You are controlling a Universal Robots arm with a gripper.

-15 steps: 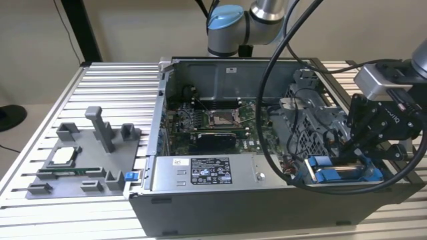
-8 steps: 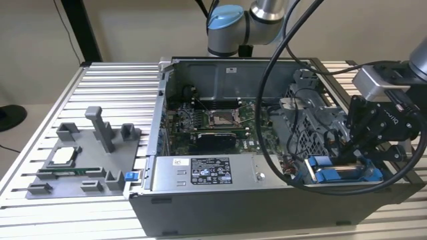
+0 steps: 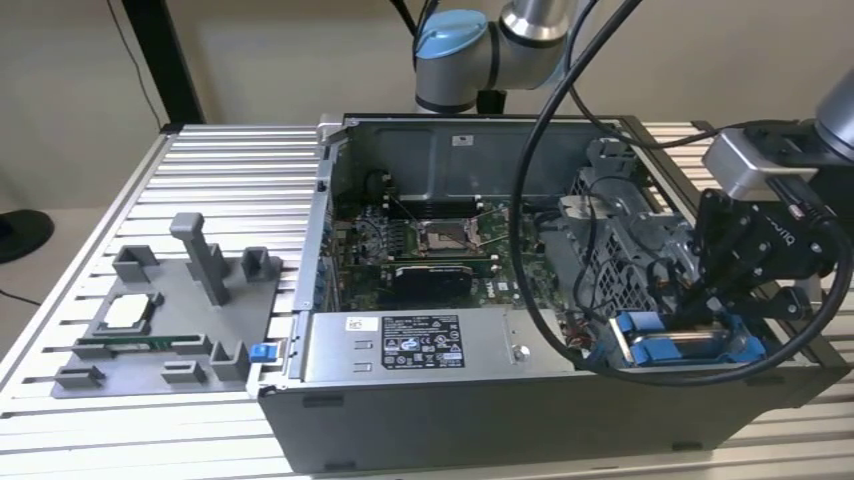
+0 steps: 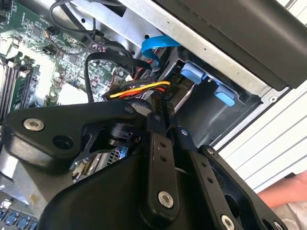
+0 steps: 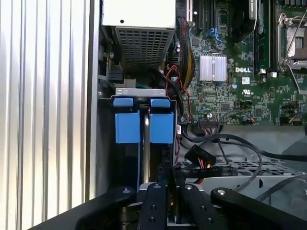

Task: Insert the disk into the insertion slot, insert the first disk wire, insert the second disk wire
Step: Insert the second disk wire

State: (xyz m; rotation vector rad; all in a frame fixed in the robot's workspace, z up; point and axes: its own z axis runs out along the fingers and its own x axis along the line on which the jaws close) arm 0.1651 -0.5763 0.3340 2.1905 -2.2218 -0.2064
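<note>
The disk (image 3: 683,350), in its bright blue carrier, stands on edge inside the insertion slot (image 3: 603,352) at the exterior view's right front corner of the open computer case. In the first wrist view its two blue tabs (image 5: 144,125) sit in the grey bay (image 5: 140,91). My gripper (image 3: 697,318) hangs just above the disk, fingers together. A black connector on yellow, red and black wires (image 4: 141,91) lies right beside my fingertips (image 4: 162,109), close to the disk's silver face (image 4: 184,98). The same connector (image 5: 199,155) shows beside the gripper (image 5: 171,168). Whether it is pinched is hidden.
A grey labelled power-supply box (image 3: 414,345) fills the case's front, with the motherboard (image 3: 427,250) behind it and a perforated cage (image 3: 627,250) beside the arm. A blue flat cable (image 4: 156,45) runs near the bay. A grey parts fixture (image 3: 160,320) stands outside the case. A hand (image 4: 285,191) shows.
</note>
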